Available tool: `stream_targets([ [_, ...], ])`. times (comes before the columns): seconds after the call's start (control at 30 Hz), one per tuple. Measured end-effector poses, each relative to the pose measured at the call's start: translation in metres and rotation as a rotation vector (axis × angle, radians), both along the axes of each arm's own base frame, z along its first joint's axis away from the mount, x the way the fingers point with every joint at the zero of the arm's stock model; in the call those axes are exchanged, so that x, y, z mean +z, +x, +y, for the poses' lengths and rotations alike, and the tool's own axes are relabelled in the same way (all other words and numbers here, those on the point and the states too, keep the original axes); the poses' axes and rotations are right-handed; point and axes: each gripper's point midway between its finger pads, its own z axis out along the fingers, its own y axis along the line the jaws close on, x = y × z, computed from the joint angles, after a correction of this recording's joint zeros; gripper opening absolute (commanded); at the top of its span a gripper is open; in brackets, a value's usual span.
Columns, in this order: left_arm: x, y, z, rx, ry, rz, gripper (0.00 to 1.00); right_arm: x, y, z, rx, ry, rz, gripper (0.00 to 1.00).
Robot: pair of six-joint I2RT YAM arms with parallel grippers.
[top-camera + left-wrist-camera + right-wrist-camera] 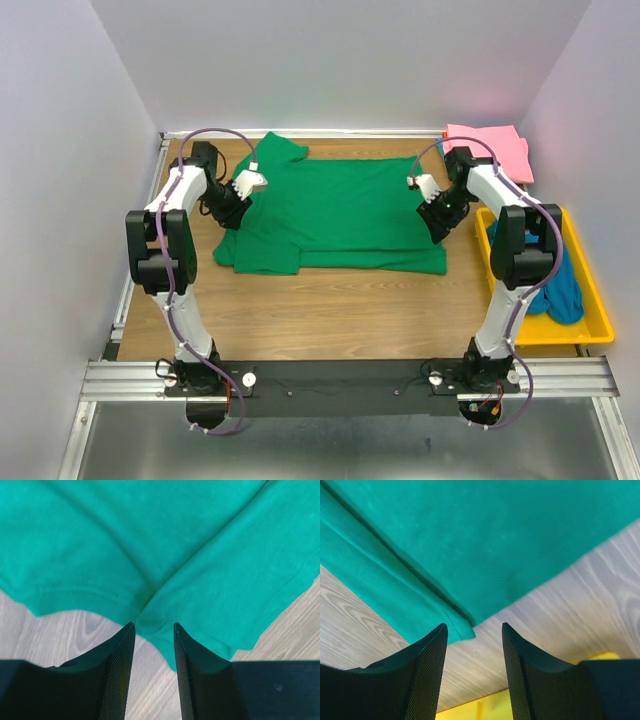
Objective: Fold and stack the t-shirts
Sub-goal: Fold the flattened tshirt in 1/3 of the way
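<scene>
The green t-shirt (340, 215) lies spread on the table (330, 310). It looks soft and limp, I'd say, and is best pinched at the hem corners. Left gripper (250, 182) at its nine o'clock, right gripper (422, 184) at three, both parted, holding nothing.

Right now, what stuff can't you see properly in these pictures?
Top view: the right arm covers part of the teal-blue t-shirt in the yellow tray.
Top view: the left arm hides some of the left side of the green t-shirt.
Both wrist views: the green t-shirt runs off the picture edges.
Right wrist view: the fingers hide most of the yellow tray.
</scene>
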Motion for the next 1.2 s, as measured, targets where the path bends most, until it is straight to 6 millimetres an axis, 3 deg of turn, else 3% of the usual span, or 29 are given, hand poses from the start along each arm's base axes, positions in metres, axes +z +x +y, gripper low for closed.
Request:
stream_targets([
  [0.47, -0.011, 0.0, -0.025, -0.061, 0.001, 0.019, 0.45, -0.014, -0.007, 0.011, 0.098, -0.016, 0.049, 0.59],
  [0.67, -0.022, -0.001, -0.023, -0.061, 0.014, 0.042, 0.4, -0.018, -0.008, 0.013, 0.121, -0.028, 0.058, 0.58],
  [0.87, -0.029, -0.008, -0.02, -0.065, 0.026, 0.063, 0.36, -0.021, -0.013, 0.016, 0.142, -0.033, 0.068, 0.5],
  [1.07, -0.031, -0.01, -0.02, -0.066, 0.028, 0.068, 0.36, -0.027, -0.021, 0.015, 0.153, -0.044, 0.094, 0.49],
  [1.2, -0.031, -0.01, -0.02, -0.068, 0.028, 0.067, 0.3, -0.029, -0.024, 0.012, 0.156, -0.058, 0.103, 0.45],
])
